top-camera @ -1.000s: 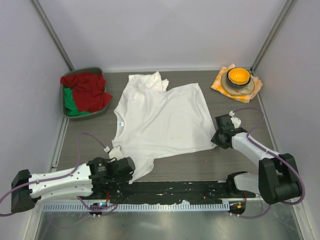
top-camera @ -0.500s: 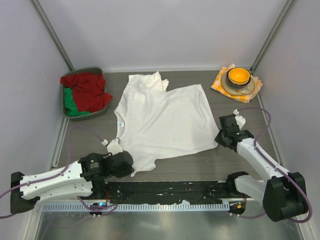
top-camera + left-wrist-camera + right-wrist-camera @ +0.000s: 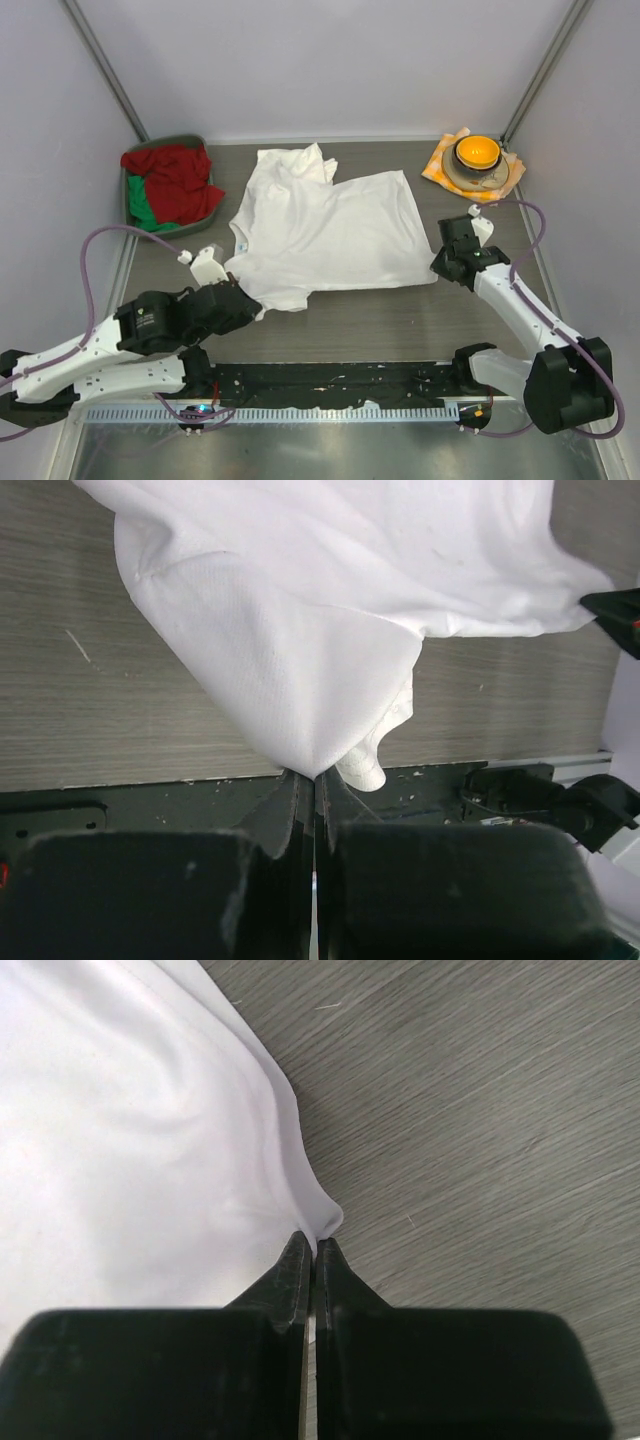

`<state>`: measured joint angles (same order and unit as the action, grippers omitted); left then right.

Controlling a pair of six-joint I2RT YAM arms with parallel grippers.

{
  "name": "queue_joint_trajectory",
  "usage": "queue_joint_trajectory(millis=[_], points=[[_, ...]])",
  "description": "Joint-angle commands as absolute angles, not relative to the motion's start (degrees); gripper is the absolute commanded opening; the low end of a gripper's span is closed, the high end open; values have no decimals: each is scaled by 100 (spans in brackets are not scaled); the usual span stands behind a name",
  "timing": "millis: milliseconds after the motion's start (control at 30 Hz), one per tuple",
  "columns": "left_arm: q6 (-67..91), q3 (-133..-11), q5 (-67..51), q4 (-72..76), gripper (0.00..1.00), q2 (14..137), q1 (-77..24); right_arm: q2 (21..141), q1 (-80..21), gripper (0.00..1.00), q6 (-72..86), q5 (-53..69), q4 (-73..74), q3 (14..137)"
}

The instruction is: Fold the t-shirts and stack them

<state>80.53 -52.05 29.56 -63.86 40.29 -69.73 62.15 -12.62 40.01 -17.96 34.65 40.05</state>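
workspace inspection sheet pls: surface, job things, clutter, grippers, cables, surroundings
surface: grey wood-grain table, faint scratches
job's things: one white t-shirt, spread out, far sleeve bunched; no stack seen
clutter: bin far left holding red cloth and green cloth; orange bowl on a checked cloth far right
grippers: left gripper shut on the t-shirt's near-left corner, lifted; right gripper shut on its near-right corner
cables: left cable and right cable, purple, loop clear of the shirt
surroundings: plain white walls on three sides
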Motion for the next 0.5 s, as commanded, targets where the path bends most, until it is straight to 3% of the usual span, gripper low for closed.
queue_joint_trajectory(millis=[0,467], points=[[7779,-5817,3559,-6864,0,4139,-6987,6381,-1257,1,4034,-1908,3296,4394],[7761,-5968,3296,-6996,0,4289,-6996,5616,-1248,1,3806,-2013,3920,4746]])
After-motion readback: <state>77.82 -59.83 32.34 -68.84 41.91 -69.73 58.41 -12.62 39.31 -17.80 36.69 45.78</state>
